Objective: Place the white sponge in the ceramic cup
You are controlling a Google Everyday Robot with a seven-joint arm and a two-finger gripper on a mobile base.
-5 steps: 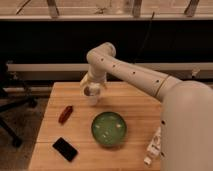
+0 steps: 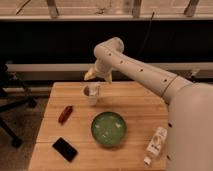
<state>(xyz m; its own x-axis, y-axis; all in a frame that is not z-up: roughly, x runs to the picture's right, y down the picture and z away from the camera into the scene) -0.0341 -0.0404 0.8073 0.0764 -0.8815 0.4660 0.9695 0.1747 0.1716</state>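
Note:
A white ceramic cup (image 2: 91, 94) stands upright on the wooden table (image 2: 140, 107), near its back edge and left of centre. My gripper (image 2: 98, 76) hangs just above the cup, a little to the right of it and clear of its rim. Its yellowish fingers (image 2: 89, 75) are spread apart with nothing between them. A pale patch shows at the cup's mouth; I cannot tell whether it is the white sponge. No sponge lies anywhere else on the table.
A green bowl (image 2: 108, 128) sits in front of the cup. A red object (image 2: 65, 114) and a black phone (image 2: 65, 148) lie at the left. A white bottle (image 2: 156, 142) lies at the front right. An office chair (image 2: 10, 100) stands left of the table.
My gripper has stayed at about the same height above the cup. The cup has stayed in place.

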